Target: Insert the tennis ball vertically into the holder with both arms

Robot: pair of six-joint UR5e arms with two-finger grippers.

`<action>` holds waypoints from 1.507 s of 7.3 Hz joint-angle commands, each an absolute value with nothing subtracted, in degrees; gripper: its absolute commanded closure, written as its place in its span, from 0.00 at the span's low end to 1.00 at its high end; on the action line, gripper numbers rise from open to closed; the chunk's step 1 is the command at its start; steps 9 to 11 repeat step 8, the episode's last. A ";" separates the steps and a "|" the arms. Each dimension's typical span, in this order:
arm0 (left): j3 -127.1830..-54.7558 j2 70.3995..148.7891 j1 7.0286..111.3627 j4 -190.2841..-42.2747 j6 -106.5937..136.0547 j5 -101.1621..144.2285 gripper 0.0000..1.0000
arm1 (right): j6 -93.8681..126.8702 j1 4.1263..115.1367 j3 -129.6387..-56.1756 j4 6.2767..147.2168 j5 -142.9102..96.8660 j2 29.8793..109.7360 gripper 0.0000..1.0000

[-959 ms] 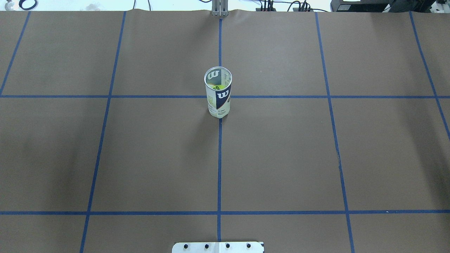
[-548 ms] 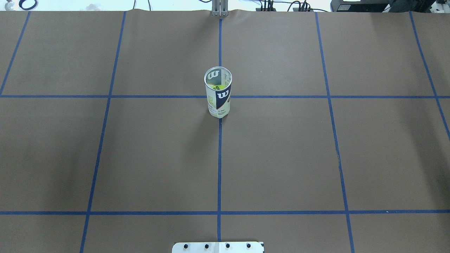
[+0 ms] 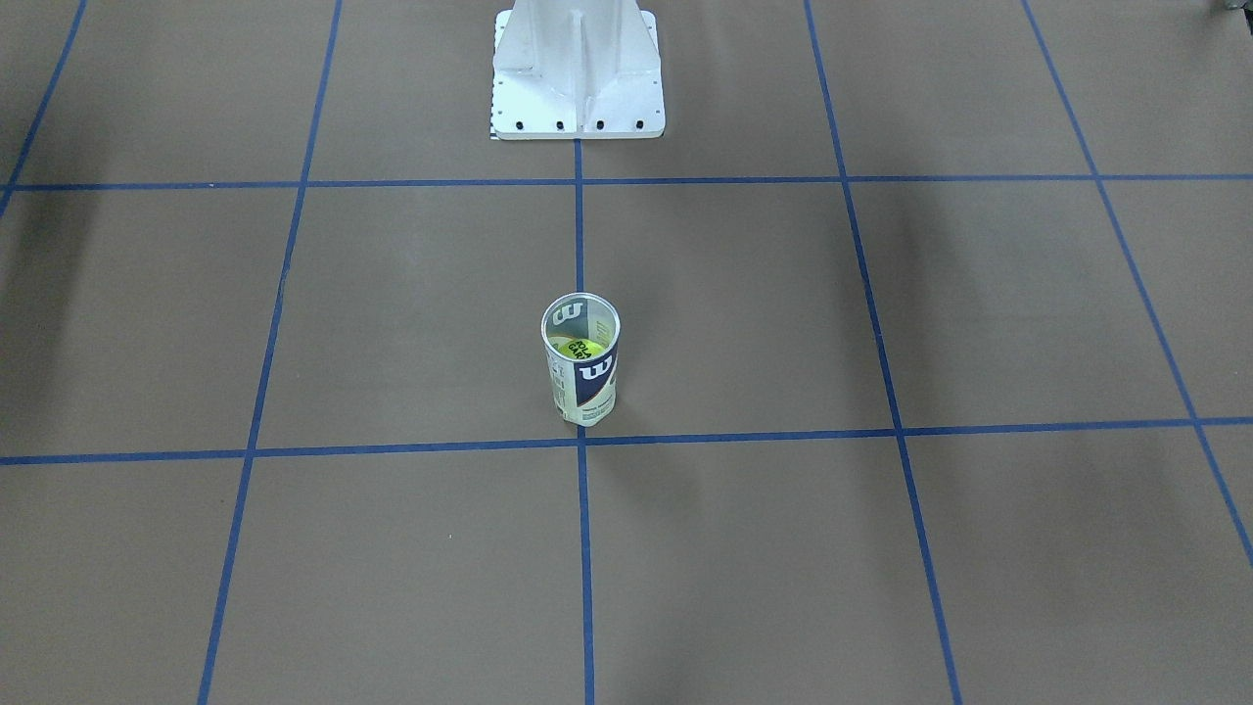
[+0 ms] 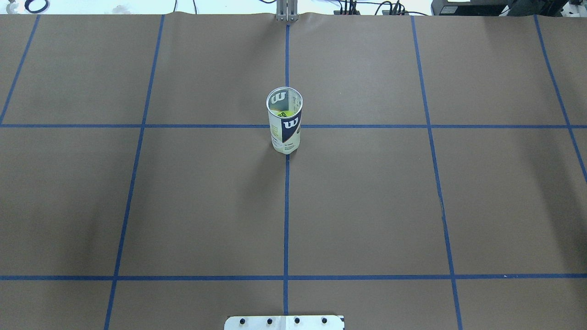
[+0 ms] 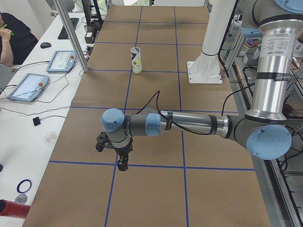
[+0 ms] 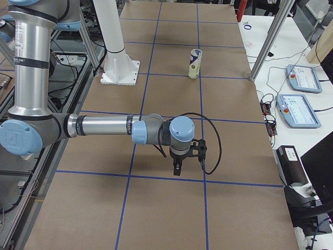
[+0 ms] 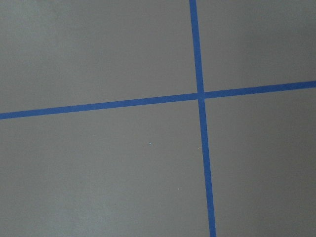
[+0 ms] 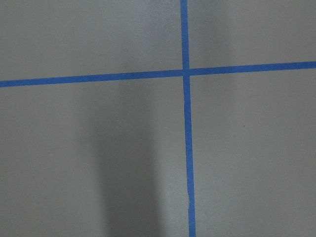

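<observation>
one holder point(image 4: 284, 121) upright on brown table point(image 4: 367, 206); white base bracket point(image 4: 284, 322) well apart.

A white "W" logo point(image 4: 292, 123) stands on the navy panel of the can point(image 4: 285, 137), upright mid-table point(image 4: 367, 206), nearer the edge far from the robot. The ball point(image 3: 578, 348) inside bears black print, too small to read, as is the can's fine print.

Overhead and front cameras look down from opposite sides, sharing the holder point(image 4: 284, 123); end cameras look along the worktop point(image 5: 156, 61); wrist cameras face it closely.
</observation>
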State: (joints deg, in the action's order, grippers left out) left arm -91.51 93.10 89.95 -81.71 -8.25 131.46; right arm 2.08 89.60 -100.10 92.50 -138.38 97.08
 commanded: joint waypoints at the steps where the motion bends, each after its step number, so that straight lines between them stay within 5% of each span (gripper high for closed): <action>1: -91.49 92.90 89.82 -81.83 -8.26 131.57 0.01 | 0.79 90.26 -100.02 92.64 -138.34 97.47 0.01; 11: -90.88 93.08 89.82 -81.91 -8.26 131.57 0.01 | 0.79 90.35 -99.76 92.55 -138.34 97.65 0.01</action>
